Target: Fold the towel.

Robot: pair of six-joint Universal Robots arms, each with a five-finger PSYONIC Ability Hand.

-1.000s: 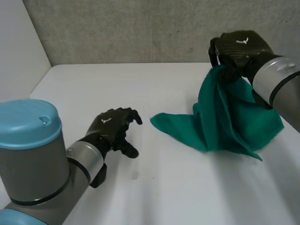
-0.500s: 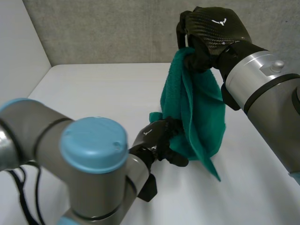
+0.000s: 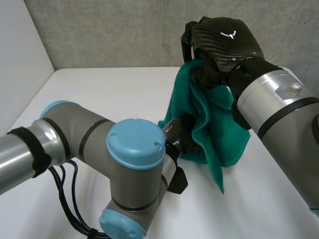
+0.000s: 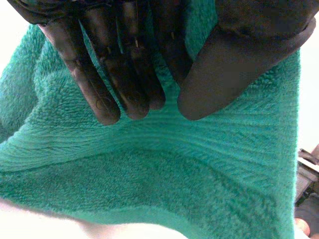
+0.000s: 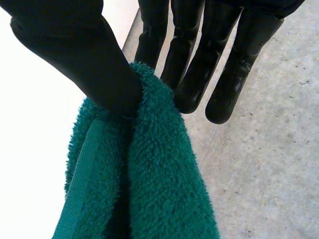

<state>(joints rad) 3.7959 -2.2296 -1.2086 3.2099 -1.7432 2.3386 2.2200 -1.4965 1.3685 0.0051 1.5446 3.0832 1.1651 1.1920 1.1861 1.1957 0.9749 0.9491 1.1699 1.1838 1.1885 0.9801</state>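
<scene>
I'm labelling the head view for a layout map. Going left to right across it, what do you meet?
left arm's blue-capped elbow → towel → right arm's silver forearm

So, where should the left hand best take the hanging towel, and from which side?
Probably the flat woven band near the edge of the towel, just at the left hand's fingertips. The towel hangs bunched from the right hand's pinch, so come in sideways from the robot's left.
</scene>
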